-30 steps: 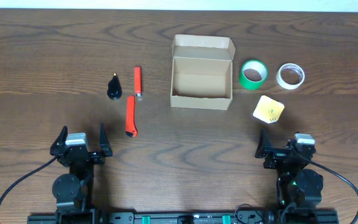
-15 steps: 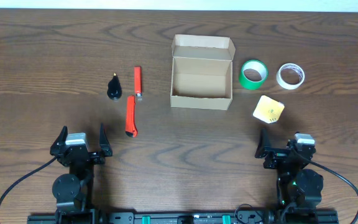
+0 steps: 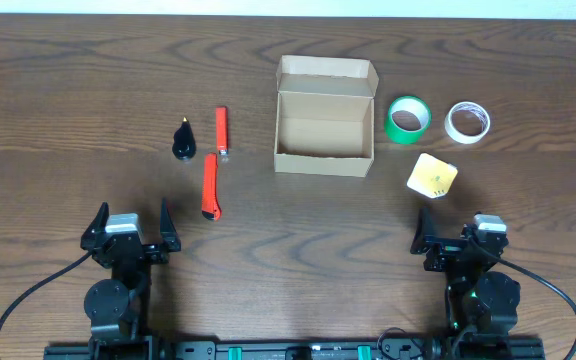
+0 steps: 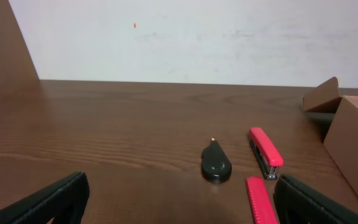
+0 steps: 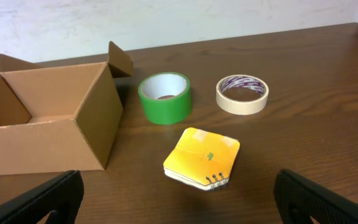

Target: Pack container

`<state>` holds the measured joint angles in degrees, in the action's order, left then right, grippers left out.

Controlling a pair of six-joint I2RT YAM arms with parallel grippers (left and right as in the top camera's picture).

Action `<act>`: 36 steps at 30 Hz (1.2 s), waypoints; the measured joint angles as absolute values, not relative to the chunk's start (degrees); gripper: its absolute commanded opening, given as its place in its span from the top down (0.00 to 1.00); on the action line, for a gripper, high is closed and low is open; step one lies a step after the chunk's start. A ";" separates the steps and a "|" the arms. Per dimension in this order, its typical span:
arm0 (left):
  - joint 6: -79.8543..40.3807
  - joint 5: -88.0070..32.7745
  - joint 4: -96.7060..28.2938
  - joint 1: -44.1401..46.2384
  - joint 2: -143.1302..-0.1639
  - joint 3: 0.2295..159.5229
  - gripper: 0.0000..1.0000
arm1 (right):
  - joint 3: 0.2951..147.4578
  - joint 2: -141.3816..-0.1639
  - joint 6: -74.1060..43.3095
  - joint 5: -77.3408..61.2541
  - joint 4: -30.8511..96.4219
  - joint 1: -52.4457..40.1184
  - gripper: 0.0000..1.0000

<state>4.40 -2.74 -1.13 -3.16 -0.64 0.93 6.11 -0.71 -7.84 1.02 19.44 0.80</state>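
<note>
The container [image 3: 325,160], a tan cardboard box with its flap lid open, stands at the table's middle back and looks empty; it also shows in the right wrist view [image 5: 48,124] and at the edge of the left wrist view [image 4: 356,146]. My left gripper [image 3: 131,228] is open and empty near the front left, in front of a red box cutter [image 3: 210,186]. My right gripper [image 3: 458,232] is open and empty near the front right, just in front of a yellow spiral notepad [image 3: 432,176] that also shows in the right wrist view [image 5: 202,156].
A green tape roll [image 3: 407,119] and a white tape roll [image 3: 467,122] lie right of the box. A red stapler [image 3: 222,131] and a small black object [image 3: 185,141] lie left of it.
</note>
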 measured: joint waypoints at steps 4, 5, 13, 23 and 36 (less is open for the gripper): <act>4.40 -2.74 -1.13 -3.16 -0.64 0.93 0.05 | 6.11 -0.71 -7.84 1.02 19.44 0.80 0.01; 4.40 -2.74 -1.13 -3.16 -0.64 0.93 0.05 | 6.11 -0.71 -7.84 1.02 19.44 0.80 0.01; 4.40 -2.74 -1.13 -3.16 -0.64 0.93 0.05 | 6.11 -0.71 -7.84 1.02 19.44 0.80 0.01; 4.40 -2.74 -1.13 -3.16 -0.64 0.93 0.05 | 6.11 -0.71 -7.84 1.04 19.44 0.80 0.01; 2.13 -2.98 -1.08 -3.16 -0.64 0.93 0.05 | 6.11 -1.48 -15.11 -9.43 19.66 0.80 0.01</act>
